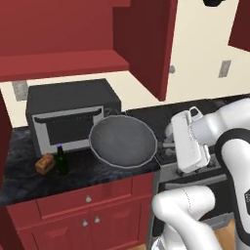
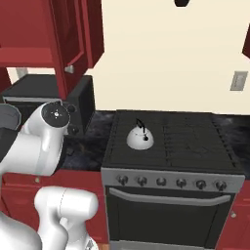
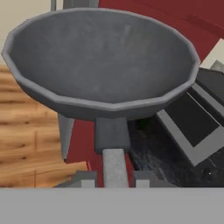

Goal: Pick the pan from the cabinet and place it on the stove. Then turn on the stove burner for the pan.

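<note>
The dark grey pan [image 1: 122, 141] hangs tilted in the air in front of the microwave, above the black counter. My gripper [image 1: 168, 145] is shut on its thin handle [image 3: 114, 162], to the right of the bowl. In the hand view the pan [image 3: 105, 61] spreads across the top, and my gripper [image 3: 114, 179] has one dark fingertip on each side of the handle. The red cabinet [image 1: 146, 44] stands open above, its shelf [image 1: 63, 61] bare. The black stove [image 2: 171, 136] lies to the right of the pan, with a row of knobs [image 2: 171, 183] on its grey front.
A white kettle [image 2: 140, 137] sits on the stove's left grates. A black-and-silver microwave [image 1: 68, 117] stands on the counter behind the pan. A dark green bottle [image 1: 61, 161] and a small brown block [image 1: 45, 164] sit at the counter's front left. The open cabinet door hangs above the pan.
</note>
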Controlling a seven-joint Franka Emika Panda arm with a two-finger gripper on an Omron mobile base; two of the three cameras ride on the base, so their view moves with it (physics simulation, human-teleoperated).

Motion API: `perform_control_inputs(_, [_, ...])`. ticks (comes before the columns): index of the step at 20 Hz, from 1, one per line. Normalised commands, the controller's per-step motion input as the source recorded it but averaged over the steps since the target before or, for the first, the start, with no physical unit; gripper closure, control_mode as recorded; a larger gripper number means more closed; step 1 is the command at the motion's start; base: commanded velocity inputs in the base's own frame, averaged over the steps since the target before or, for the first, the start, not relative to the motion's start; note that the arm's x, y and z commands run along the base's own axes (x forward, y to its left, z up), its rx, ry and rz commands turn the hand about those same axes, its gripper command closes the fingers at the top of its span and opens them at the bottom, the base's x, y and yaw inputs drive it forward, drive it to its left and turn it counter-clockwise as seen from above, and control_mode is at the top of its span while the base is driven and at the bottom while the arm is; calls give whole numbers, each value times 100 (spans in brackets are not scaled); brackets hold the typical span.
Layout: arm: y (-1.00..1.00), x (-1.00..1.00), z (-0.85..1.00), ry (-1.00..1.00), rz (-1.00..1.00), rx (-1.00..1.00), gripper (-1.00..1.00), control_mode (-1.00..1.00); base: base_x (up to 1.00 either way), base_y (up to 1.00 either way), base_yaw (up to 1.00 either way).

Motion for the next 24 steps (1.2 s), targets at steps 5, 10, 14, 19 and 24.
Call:
perform_control_inputs(5, [0, 0, 0, 0, 0, 0, 100, 100, -28, -64, -19])
perform_control_inputs(10, [0, 0, 0, 0, 0, 0, 100, 100, -34, -63, -15])
perform_control_inputs(14, [0, 0, 0, 0, 0, 0, 100, 100, -16, -69, -14])
perform_control_inputs(19, [0, 0, 0, 0, 0, 0, 100, 100, -3, -66, -15])
perform_control_inputs(24, [0, 0, 0, 0, 0, 0, 100, 100, 0, -61, -13])
